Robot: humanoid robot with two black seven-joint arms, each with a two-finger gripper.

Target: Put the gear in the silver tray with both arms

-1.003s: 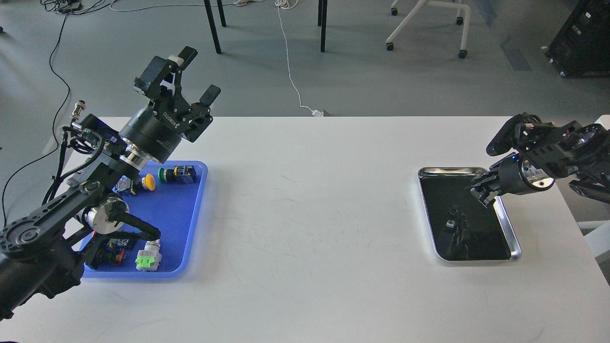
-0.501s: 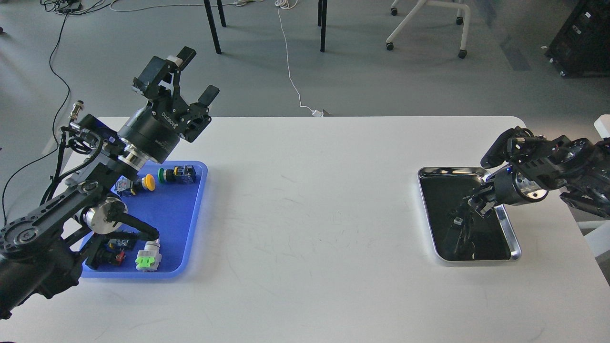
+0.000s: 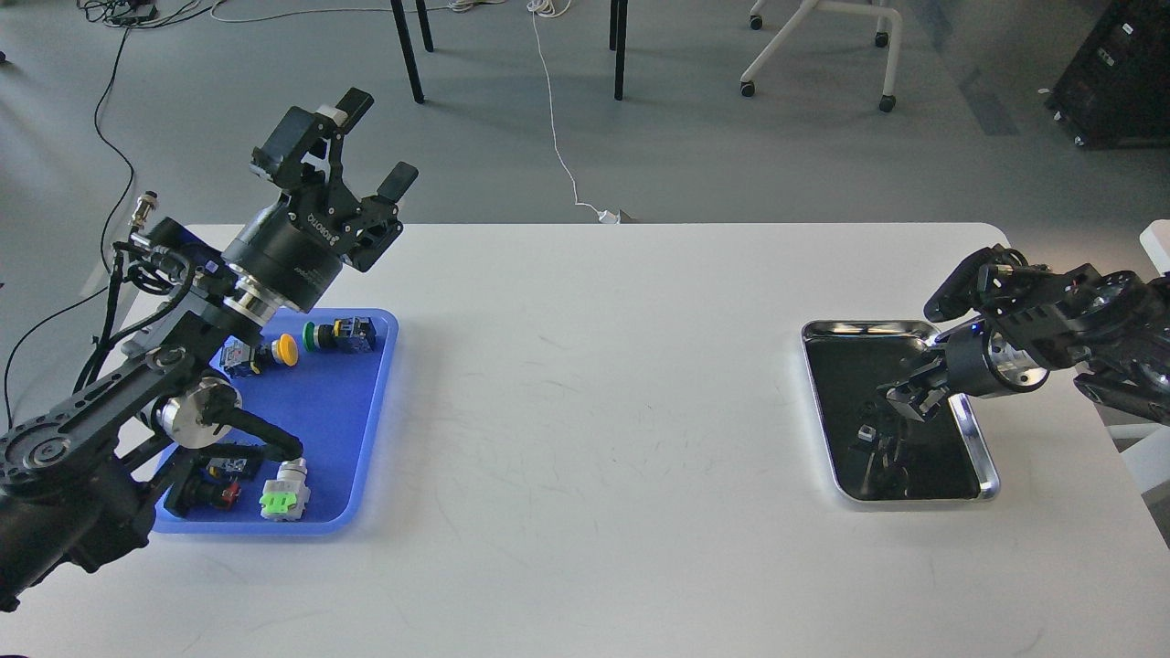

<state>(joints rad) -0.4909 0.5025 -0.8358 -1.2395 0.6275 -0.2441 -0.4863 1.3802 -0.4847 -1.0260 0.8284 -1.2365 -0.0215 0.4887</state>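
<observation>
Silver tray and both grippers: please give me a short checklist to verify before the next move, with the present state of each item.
1. Left gripper open: ok, fingers spread and nothing between them.
2. Left gripper clear of the blue tray: ok, raised above its far end.
3. Parts in the blue tray within reach: ok, yellow button, green button and green-labelled switch lie there.
4. Right gripper over the silver tray: ok.
5. Right gripper state: cannot tell, too dark and end-on.
6. Silver tray bottom free of parts: cannot tell, dark reflections hide it.
</observation>
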